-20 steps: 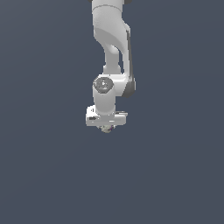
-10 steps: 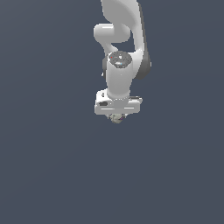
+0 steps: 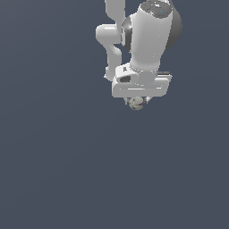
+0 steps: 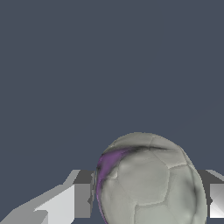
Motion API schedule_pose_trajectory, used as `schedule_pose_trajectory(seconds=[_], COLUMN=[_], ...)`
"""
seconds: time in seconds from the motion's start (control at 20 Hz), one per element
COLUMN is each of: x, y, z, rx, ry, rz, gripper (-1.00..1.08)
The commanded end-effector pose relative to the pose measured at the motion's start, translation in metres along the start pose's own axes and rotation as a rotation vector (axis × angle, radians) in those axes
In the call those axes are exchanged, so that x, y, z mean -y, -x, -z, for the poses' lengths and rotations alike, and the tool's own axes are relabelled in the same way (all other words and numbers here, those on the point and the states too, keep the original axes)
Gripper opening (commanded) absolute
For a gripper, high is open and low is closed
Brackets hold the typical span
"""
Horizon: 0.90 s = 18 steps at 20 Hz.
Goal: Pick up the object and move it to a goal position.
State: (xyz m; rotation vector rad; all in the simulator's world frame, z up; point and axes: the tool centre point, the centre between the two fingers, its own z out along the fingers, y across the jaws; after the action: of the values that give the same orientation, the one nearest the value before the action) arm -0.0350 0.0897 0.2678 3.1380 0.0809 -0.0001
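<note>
The object (image 3: 136, 103) is a small roundish grey-beige ball with dark specks, peeking out just below the white gripper (image 3: 137, 102) in the exterior view. In the wrist view the object (image 4: 148, 179) fills the space between the two fingers (image 4: 72, 201), showing grey panel-like patches and a purple streak on one side. The gripper is shut on it, one finger pressed to each side. The white arm reaches in from the top of the exterior view, and its wide hand hides the upper part of the ball.
A flat, uniform dark grey-blue surface (image 3: 67, 170) fills the rest of both views. No other objects, containers or edges show.
The arm has swung toward the exterior view's right and upward with the ball in its grip, and it now looks larger in the picture.
</note>
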Motion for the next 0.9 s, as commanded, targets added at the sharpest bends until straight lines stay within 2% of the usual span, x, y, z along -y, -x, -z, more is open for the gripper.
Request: schedule_pose_trajectory(seconds=[0.0,0.45,0.85], x=[0.016,0.070,0.100], y=[0.001,0.002,0.000], z=[0.028,0.117,0.166], rx=[0.000,0.000,0.000], ry=[0.000,-0.001,-0.002], rz=[0.000,0.000,-0.001], gripper=[-1.00,-1.00,-1.00])
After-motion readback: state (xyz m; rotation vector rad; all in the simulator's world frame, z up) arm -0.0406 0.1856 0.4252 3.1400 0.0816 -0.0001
